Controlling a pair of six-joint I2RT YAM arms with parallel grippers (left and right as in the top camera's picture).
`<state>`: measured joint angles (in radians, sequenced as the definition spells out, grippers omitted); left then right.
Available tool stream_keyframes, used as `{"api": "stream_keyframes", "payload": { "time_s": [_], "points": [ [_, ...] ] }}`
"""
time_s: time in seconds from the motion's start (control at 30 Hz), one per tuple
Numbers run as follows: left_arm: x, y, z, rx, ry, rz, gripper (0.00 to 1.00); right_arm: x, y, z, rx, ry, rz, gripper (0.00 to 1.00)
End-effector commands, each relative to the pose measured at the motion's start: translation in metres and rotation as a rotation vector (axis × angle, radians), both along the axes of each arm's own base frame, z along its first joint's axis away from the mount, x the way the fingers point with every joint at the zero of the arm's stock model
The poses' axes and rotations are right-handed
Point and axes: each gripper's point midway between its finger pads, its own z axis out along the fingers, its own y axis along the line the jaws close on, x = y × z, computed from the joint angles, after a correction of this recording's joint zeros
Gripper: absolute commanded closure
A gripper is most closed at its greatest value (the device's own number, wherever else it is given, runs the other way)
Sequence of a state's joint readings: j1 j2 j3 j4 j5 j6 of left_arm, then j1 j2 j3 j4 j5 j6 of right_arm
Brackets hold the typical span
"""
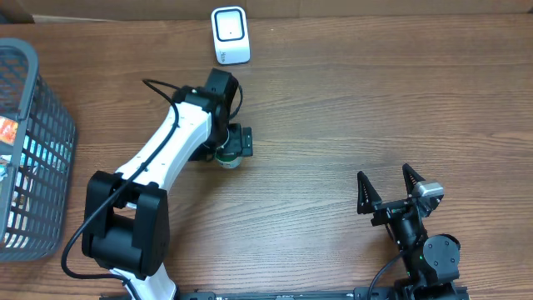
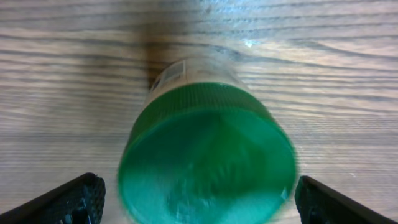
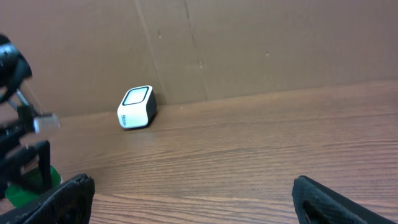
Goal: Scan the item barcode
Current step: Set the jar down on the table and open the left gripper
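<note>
The item is a small bottle with a green cap (image 2: 205,165), standing upright on the wooden table. It also shows as a green-topped bottle (image 1: 228,158) under my left wrist. My left gripper (image 2: 199,202) hangs over it, open, with one finger (image 2: 74,199) on each side and a gap between each finger and the cap. The white barcode scanner (image 1: 230,35) stands at the table's far edge, beyond the bottle. My right gripper (image 1: 385,182) rests open near the front right with nothing between its fingers. In the right wrist view the scanner (image 3: 137,107) stands against the back wall.
A grey wire basket (image 1: 25,150) holding some packaged goods stands at the left edge of the table. A brown cardboard wall (image 3: 249,43) runs along the back of the table. The left arm (image 1: 166,150) stretches diagonally over the left-centre.
</note>
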<state>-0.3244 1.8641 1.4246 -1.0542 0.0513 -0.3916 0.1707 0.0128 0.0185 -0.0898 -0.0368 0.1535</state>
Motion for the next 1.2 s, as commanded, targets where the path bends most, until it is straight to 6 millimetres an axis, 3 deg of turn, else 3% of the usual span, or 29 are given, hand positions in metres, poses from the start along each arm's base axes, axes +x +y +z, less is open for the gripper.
{"api": "stream_keyframes", "payload": {
  "time_s": [0.0, 0.2, 0.33, 0.5, 0.7, 0.9, 1.17],
  "points": [
    [0.029, -0.003, 0.043, -0.025, -0.095, -0.006, 0.0, 0.001, -0.003, -0.001, -0.003, -0.007, -0.013, 0.0],
    [0.047, -0.002, 0.128, -0.039, -0.21, -0.027, 0.0, 0.001, -0.003, -0.001, -0.003, -0.007, -0.013, 0.0],
    [0.05, 0.018, 0.187, -0.023, -0.295, 0.017, 0.0, 0.001, -0.003, -0.001, -0.003, -0.006, -0.013, 0.0],
    [0.045, 0.066, 0.253, -0.022, -0.411, 0.13, 0.0, 0.001, -0.003, -0.001, -0.003, -0.006, -0.013, 0.0],
    [0.031, 0.143, 0.318, -0.019, -0.592, 0.317, 0.0, 0.001, -0.003, -0.001, -0.003, -0.007, -0.013, 0.0],
    [0.002, 0.223, 0.346, 0.04, -0.684, 0.539, 0.0, 0.001, -0.003, -0.001, -0.003, -0.006, -0.013, 0.0],
    [-0.049, 0.33, 0.34, 0.116, -0.669, 0.938, 0.0, 0.001, -0.003, -0.001, -0.003, -0.007, -0.013, 0.0]
  ]
}}
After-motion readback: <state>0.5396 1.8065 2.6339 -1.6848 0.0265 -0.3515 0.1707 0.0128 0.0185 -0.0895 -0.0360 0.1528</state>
